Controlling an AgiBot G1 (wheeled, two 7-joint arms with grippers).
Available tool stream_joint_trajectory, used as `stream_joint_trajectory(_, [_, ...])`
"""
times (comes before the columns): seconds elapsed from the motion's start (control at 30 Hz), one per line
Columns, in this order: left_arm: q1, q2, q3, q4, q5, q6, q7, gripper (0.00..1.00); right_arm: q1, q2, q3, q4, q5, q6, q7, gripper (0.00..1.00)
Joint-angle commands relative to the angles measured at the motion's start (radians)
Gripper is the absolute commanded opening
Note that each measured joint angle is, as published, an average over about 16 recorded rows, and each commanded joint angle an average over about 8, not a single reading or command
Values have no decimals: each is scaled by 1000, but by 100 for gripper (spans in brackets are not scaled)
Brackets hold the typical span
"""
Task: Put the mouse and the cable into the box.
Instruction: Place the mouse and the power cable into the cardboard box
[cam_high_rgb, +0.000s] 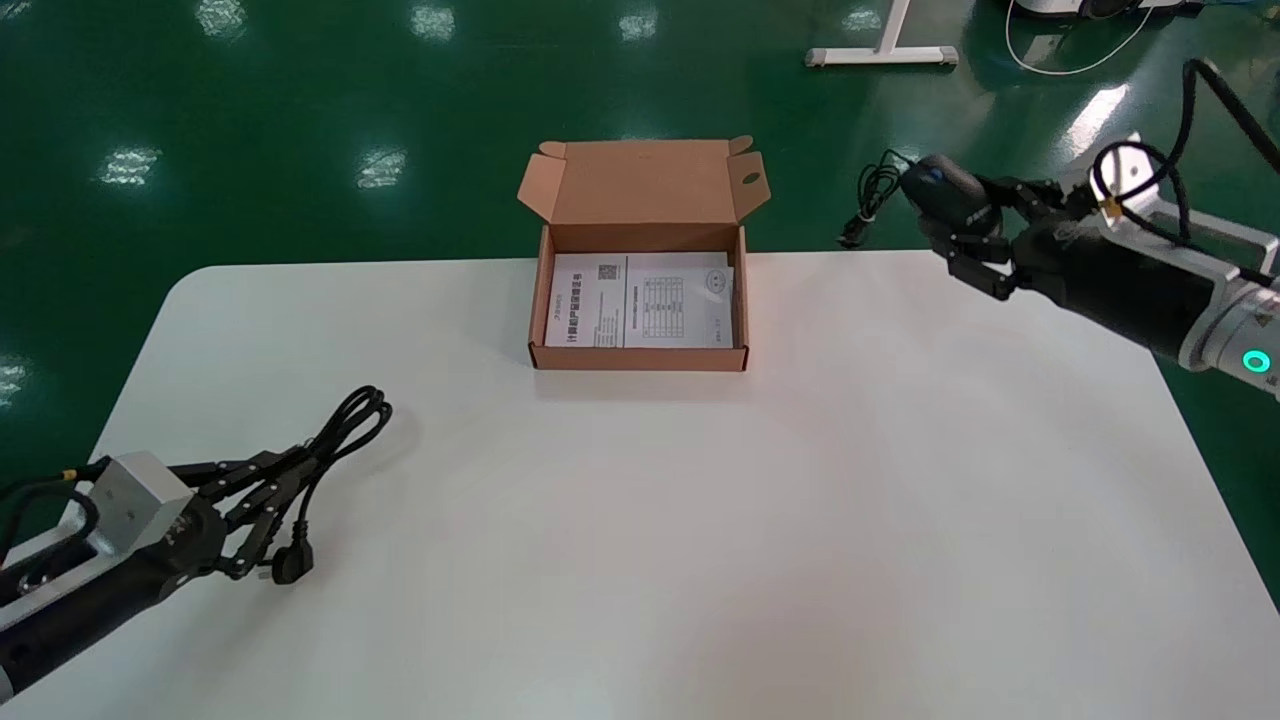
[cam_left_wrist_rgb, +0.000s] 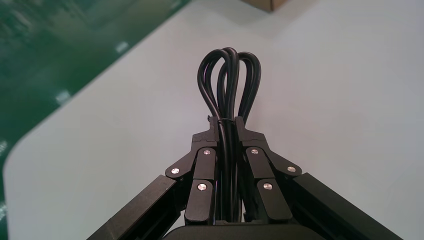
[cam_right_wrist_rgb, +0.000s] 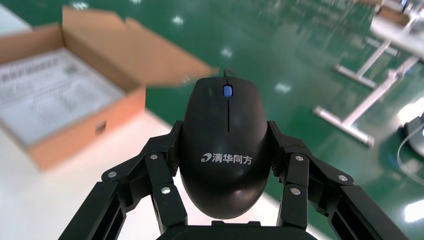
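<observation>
Mouse (cam_right_wrist_rgb: 227, 160) — right gripper (cam_right_wrist_rgb: 224, 136), table edge (cam_high_rgb: 880, 254); cable (cam_left_wrist_rgb: 227, 75) — left gripper (cam_left_wrist_rgb: 227, 125).

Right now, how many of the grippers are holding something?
2. The left gripper is shut on the cable at the table's near left; the right gripper is shut on the mouse, raised right of the box.

Black cable (cam_left_wrist_rgb: 230, 100) between left fingers (cam_left_wrist_rgb: 206, 167)
</observation>
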Motion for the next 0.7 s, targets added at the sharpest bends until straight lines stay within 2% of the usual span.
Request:
stream_joint_trajectory(0.03, [-15,6,0,0,4,-10,3,0,19,-8,2,15,2,16,1,0])
stream_joint_trajectory(0.23, [-66,15,15,-6,19,-5,10,0,70,-54,-20,91,-24,-2,27,0])
stream_joint_trajectory(0.4, [-121,8,29,-48,61,12,61,0,98,-88,-40,172,-43,-23,71,0])
stream_joint_trajectory(0.7, [-322,10,76,-87,159,87,178,0,82,-111,-76,327,-75,-33,192,0])
